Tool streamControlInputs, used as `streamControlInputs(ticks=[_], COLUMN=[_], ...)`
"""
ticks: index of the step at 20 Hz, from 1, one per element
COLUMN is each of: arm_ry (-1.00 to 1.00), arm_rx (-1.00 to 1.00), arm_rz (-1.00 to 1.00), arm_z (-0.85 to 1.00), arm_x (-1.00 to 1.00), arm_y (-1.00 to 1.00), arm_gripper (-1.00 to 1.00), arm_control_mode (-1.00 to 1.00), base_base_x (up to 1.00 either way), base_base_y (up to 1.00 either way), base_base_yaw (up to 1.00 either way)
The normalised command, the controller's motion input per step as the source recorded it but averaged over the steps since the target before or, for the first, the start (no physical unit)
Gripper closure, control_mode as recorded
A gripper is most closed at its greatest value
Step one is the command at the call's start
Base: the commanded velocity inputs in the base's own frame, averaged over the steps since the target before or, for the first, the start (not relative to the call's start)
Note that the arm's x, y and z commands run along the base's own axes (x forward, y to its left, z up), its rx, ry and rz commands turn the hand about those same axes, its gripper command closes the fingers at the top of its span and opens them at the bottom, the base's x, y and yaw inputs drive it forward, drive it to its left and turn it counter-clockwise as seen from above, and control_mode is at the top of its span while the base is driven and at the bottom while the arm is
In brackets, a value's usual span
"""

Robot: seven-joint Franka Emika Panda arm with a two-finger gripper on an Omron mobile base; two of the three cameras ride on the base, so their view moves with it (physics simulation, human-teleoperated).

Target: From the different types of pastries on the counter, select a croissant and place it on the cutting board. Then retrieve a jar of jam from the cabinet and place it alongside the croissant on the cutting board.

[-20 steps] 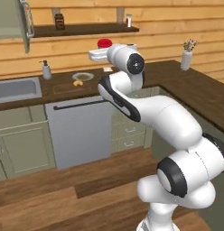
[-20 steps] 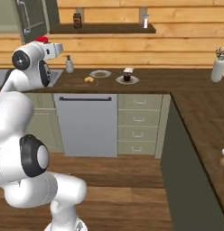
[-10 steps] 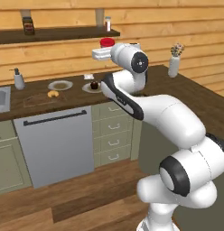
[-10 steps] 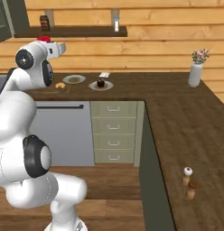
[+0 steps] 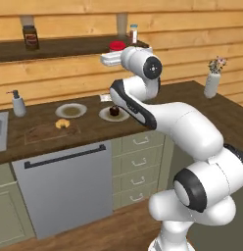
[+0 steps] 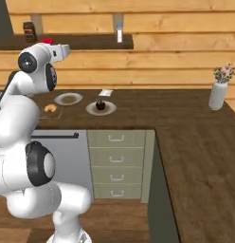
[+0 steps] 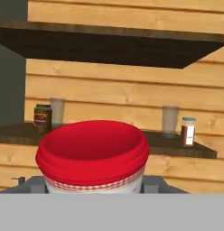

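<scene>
In the hand view the jar of jam (image 7: 92, 155) sits right in front of the camera, red lid up, clamped in the gripper (image 5: 111, 59). From the left base view that red lid (image 5: 117, 46) shows just above the raised hand, level with the wall shelf (image 5: 69, 47). Below and beyond the arm, on the counter (image 5: 94, 128), the croissant (image 5: 62, 124) lies on the cutting board (image 5: 45, 133). Just behind it stands an empty pale plate (image 5: 71, 111), and beside that a second plate carrying the dark cupcake (image 5: 113, 111). On the shelf stand a dark-brown jar (image 5: 29, 36) and a slim blue-lidded jar (image 5: 133, 33).
</scene>
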Motion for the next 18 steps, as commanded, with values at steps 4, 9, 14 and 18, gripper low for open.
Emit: streamControlInputs(ticks=[4, 9, 14, 18], arm_ry=[0.00, 0.00, 0.00, 0.00], arm_rx=[0.00, 0.00, 0.00, 0.00], arm_rz=[0.00, 0.00, 0.00, 0.00], arm_z=[0.00, 0.00, 0.00, 0.00], arm_x=[0.00, 0.00, 0.00, 0.00], arm_y=[0.00, 0.00, 0.00, 0.00], arm_gripper=[1.00, 1.00, 1.00, 1.00], arm_control_mode=[1.00, 1.00, 1.00, 1.00], base_base_x=[0.98, 0.97, 0.73, 0.00], base_base_y=[0.00, 0.00, 0.00, -0.01], base_base_yaw=[0.00, 0.00, -0.02, -0.03])
